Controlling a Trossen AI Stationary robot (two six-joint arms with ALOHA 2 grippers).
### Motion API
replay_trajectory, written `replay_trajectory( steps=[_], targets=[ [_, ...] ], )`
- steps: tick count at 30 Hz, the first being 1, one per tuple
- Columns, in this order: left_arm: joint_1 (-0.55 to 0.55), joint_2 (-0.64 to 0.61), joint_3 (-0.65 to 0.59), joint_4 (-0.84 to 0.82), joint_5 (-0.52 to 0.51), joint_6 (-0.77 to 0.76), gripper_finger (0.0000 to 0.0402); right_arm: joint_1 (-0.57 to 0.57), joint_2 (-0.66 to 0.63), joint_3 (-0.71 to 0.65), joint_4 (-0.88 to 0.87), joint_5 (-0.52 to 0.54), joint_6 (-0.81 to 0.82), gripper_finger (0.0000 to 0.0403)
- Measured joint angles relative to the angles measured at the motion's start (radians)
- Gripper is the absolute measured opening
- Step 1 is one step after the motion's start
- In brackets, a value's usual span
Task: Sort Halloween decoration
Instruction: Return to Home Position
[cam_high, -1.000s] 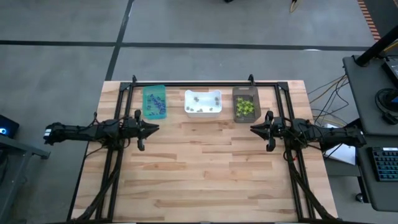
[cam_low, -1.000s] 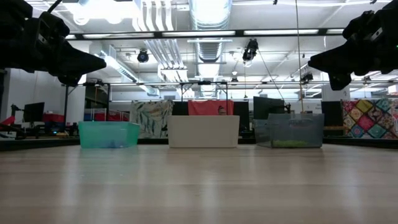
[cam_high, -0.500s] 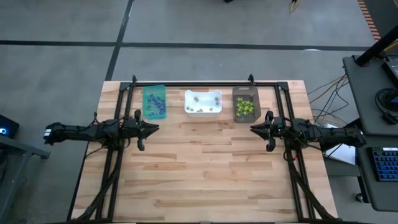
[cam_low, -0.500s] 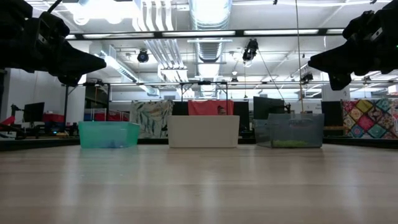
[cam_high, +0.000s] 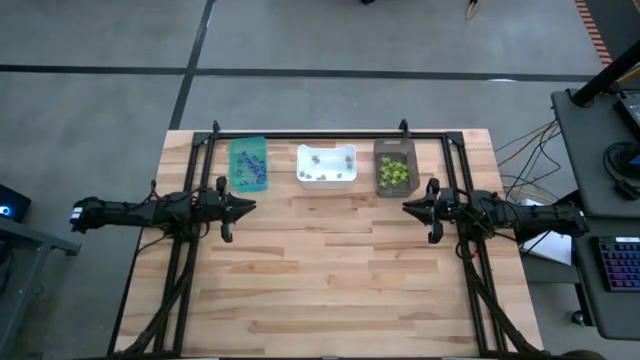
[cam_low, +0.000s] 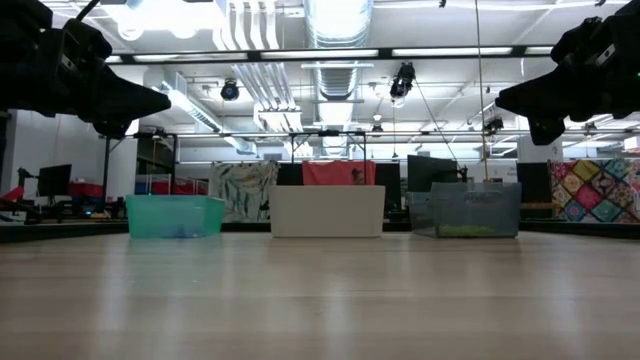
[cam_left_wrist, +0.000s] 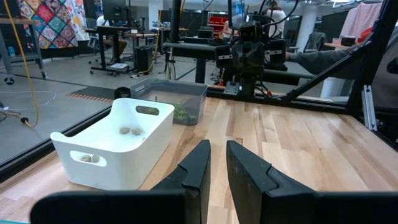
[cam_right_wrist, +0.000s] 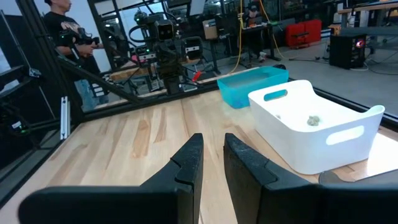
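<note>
The Halloween decoration lies sorted in three bins along the table's far edge. Purple pieces are in the teal bin, pale pieces in the white bin and lime-green pieces in the dark bin. My left gripper hovers level at the table's left side, near the teal bin. My right gripper hovers at the right side, near the dark bin. The two face each other. Each stands open by a narrow gap, with nothing between the fingers.
A black frame runs along the table's far edge and down both sides under the arms. Bare wooden tabletop stretches between the grippers and toward the near edge. A person stands beyond the table's left side.
</note>
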Motion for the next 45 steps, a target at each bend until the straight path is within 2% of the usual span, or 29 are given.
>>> replay_trajectory(
  steps=[45],
  targets=[
    [0.000, 0.000, 0.000, 0.000, 0.000, 0.000, 0.0036, 0.000, 0.000, 0.000, 0.000, 0.000, 0.000, 0.0054]
  ],
)
